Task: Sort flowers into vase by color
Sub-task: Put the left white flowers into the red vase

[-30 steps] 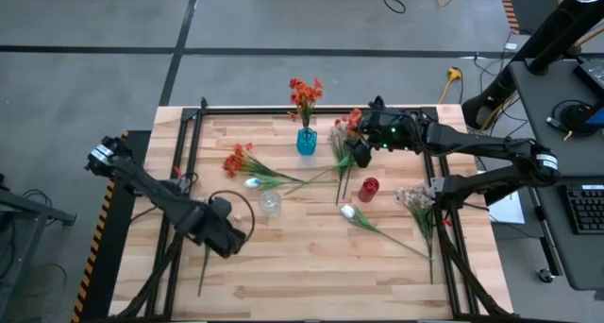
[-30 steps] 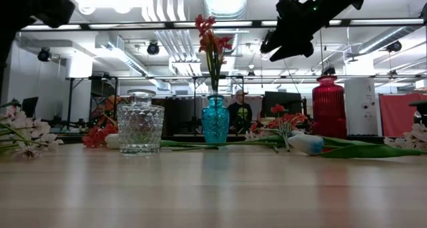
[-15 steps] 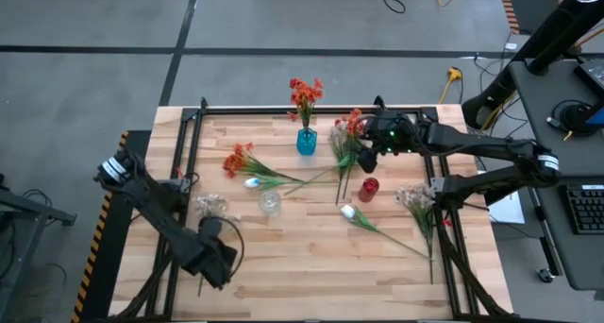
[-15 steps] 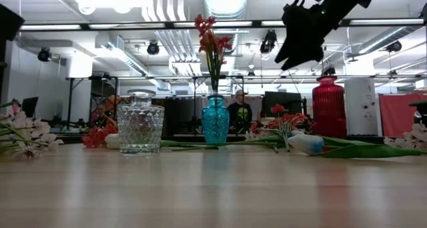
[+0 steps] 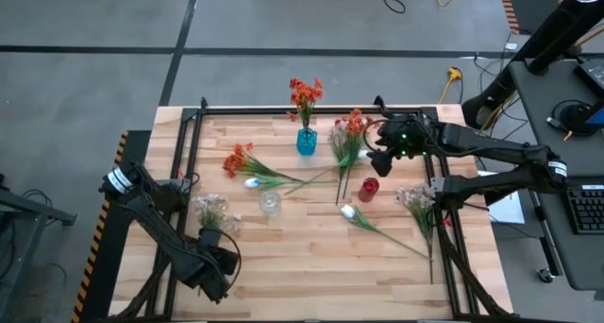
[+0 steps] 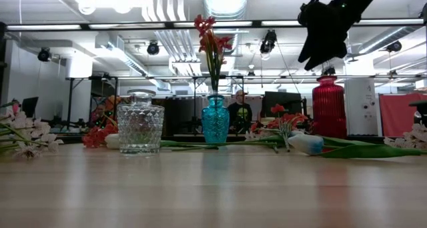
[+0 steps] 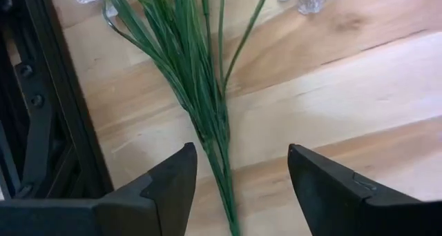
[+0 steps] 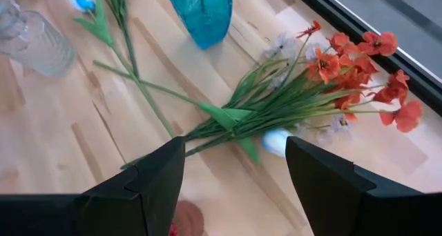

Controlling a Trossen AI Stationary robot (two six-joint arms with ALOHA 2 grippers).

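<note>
Your right gripper (image 5: 381, 162) hangs above the far right of the table, fingers spread and empty, over an orange-red spray (image 8: 345, 63) whose stems (image 8: 276, 108) run toward the near side of the table; that height and spread suggest a position chosen for a descent onto the stems, not the blossoms. The blue vase already holds one orange-red spray (image 5: 304, 94) upright, so orange appears to be its assigned colour. Your left gripper (image 5: 219, 263) sits low at the near left corner, fingers parted with nothing between them, directly above the green stem (image 7: 207, 119) of a pale pink-white bunch (image 5: 212, 210); the stem passes between the fingertips, though whether they touch it cannot be told from the wrist view.

Loose flowers: a second orange-red spray (image 5: 238, 160) left of centre, a white bud (image 5: 253, 182) just beside it, another white bud (image 5: 348, 211) near the red vase (image 5: 368, 188), and a pale bunch (image 5: 413, 197) at the right edge. The clear glass vase (image 5: 270, 203) and the red vase stand empty, presumably reserved for the remaining colours.

Surface: a light wooden table (image 5: 311, 276) of planks edged by a black frame (image 5: 189, 153). Room: grey floor with cables (image 5: 453, 77), a desk (image 5: 576, 106) at right; in the low view, ceiling lights, ducting and a person (image 6: 239, 111) far behind the table
</note>
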